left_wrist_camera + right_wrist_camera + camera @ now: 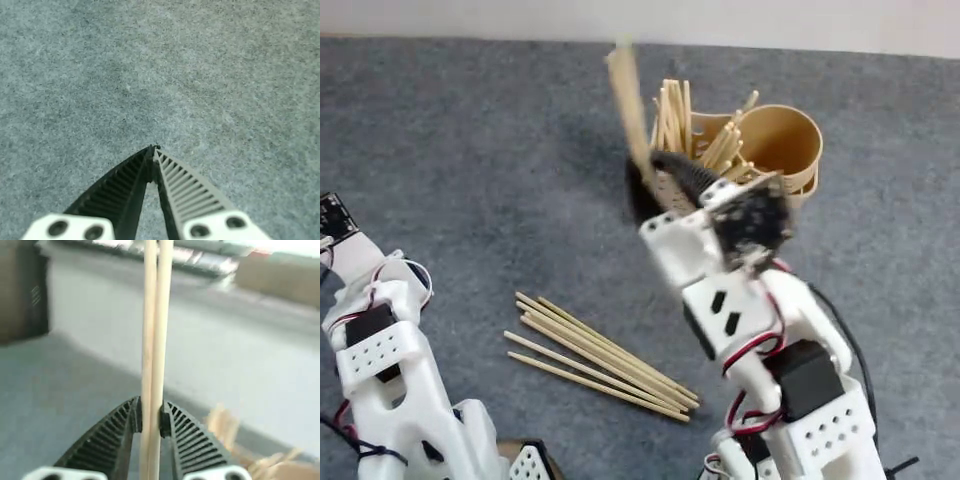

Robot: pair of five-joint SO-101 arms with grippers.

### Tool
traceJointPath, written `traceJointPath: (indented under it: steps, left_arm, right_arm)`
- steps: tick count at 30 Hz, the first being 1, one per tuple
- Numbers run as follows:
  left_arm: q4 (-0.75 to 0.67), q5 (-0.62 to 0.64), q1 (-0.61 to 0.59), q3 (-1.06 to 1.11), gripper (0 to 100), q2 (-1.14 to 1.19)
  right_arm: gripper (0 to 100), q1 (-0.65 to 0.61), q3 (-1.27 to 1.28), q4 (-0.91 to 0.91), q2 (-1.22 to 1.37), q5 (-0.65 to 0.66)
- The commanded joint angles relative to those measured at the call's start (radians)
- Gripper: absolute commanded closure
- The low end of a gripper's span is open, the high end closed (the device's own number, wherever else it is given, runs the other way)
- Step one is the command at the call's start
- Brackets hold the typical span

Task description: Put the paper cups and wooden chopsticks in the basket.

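Your right gripper (151,412) pinches two smooth wooden chopsticks (155,315), standing pretty much upright. And your left gripper (152,149) sits pressed together over fuzzy carpet (150,60).

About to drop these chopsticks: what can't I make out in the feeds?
Basket: high view, the right arm covers its near wall.
Held chopsticks: right wrist view, upper ends cut off by the edge; blurred in the high view.
Paper cup: high view, base hidden inside the basket.

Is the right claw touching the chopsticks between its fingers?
Touching. The right wrist view shows the right claw clamped on two chopsticks, pressing them from both sides.
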Motion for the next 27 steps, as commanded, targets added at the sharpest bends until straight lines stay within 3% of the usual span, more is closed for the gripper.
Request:
traceJointPath:
  steps: [1,4,13,27]
  left_arm:
    - [-0.017,-0.003,0.019,-0.008,99,-0.018]
    - [-0.017,-0.003,0.019,-0.008,99,-0.018]
    - [-0.018,-0.003,0.019,-0.008,99,-0.018]
    - [-0.018,-0.003,0.021,-0.008,99,-0.018]
  right_arm:
    - [99.3,0.085,-0.012,-0.177,-0.018,-0.003]
    - [99.3,0.128,-0.005,-0.309,-0.015,-0.008]
    - [99.3,0.216,-0.007,-0.483,0.171,-0.011]
    - [98.7,0.217,0.087,-0.506,0.41,-0.011]
